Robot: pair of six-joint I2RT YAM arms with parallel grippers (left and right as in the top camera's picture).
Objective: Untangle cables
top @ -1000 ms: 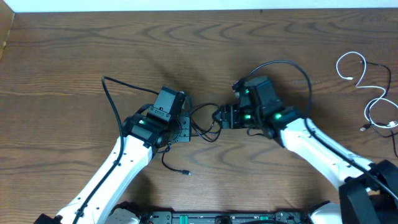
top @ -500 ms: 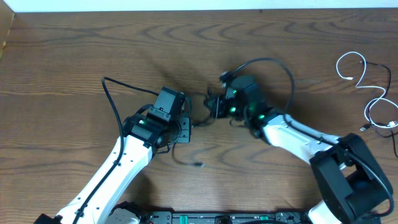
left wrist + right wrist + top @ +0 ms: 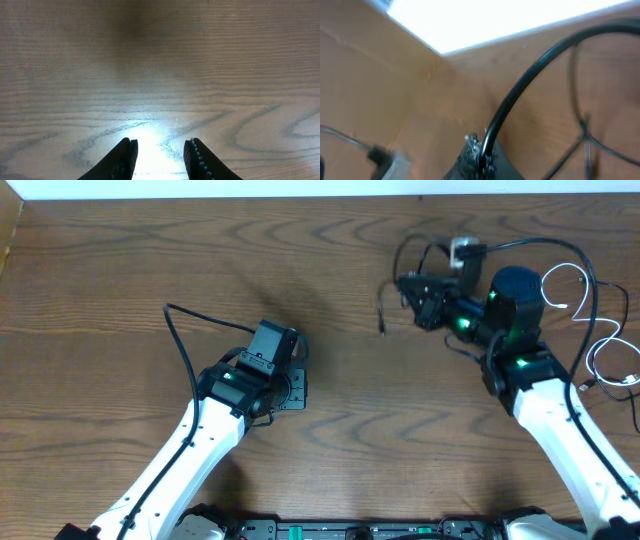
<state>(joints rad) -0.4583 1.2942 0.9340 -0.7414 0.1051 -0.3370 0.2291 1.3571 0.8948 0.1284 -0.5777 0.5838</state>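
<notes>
The R gripper (image 3: 412, 286) is pinching a thin black cable (image 3: 382, 318) tight & holding it up off the brown wooden surface (image 3: 160, 60). In the right wrist view the cord is going right into the closed tips. The loose end is hanging down just below & to the side of that gripper, w/ nothing else stuck to it that I can see.

The L gripper (image 3: 160, 145) is sitting low over the surface w/ its fingers a bit apart. Nothing is between them, only bare wood in front.

A thin white cable (image 3: 594, 355) is lying in loops well apart from the R gripper, out past its arm.

Step, I think: the black cord is getting lifted off the middle of the surface, so this is the carrying-off part.

Next move, prob.: the R gripper is bringing the cord over to the L gripper, which is then closing on it. It should be going slow b/c the dangling end could be swinging & catching on the arm's own thick wire.
</notes>
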